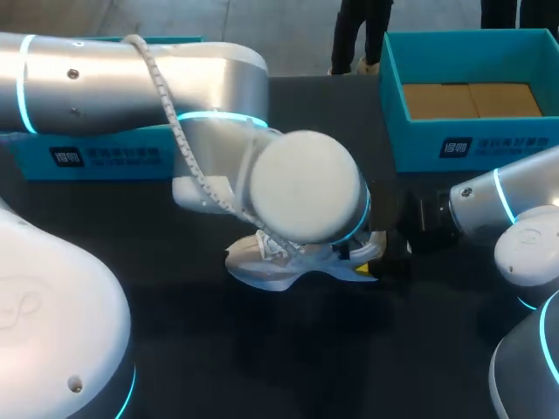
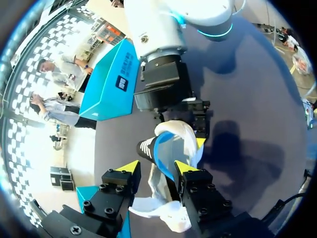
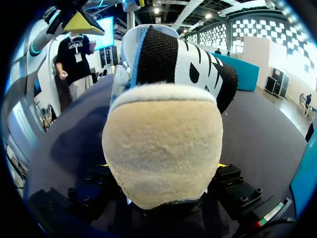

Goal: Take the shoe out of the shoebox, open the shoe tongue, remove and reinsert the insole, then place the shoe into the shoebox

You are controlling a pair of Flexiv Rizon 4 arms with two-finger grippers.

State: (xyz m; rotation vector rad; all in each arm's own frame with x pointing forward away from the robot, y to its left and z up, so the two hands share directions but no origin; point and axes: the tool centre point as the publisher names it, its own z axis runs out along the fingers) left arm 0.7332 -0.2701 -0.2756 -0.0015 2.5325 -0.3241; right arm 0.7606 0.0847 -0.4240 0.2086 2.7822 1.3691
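The white shoe [image 1: 279, 266] lies on the dark table [image 1: 262, 358], mostly hidden under my left arm [image 1: 175, 83] in the head view. In the right wrist view its beige heel [image 3: 163, 148] sits between the fingers of my right gripper [image 3: 162, 166], which is shut on it, and the black striped tongue [image 3: 188, 59] stands up behind the heel. My left gripper [image 2: 157, 167] hangs open over the shoe's mouth. Its yellow tips straddle the tongue [image 2: 146, 147] and the blue lining [image 2: 166, 153]. The teal shoebox [image 1: 463, 131] stands open at the back right.
A second teal box piece [image 1: 96, 157] lies at the back left behind my left arm. My right arm [image 1: 498, 205] comes in low from the right, just in front of the shoebox. Bare tabletop stretches in front of the shoe.
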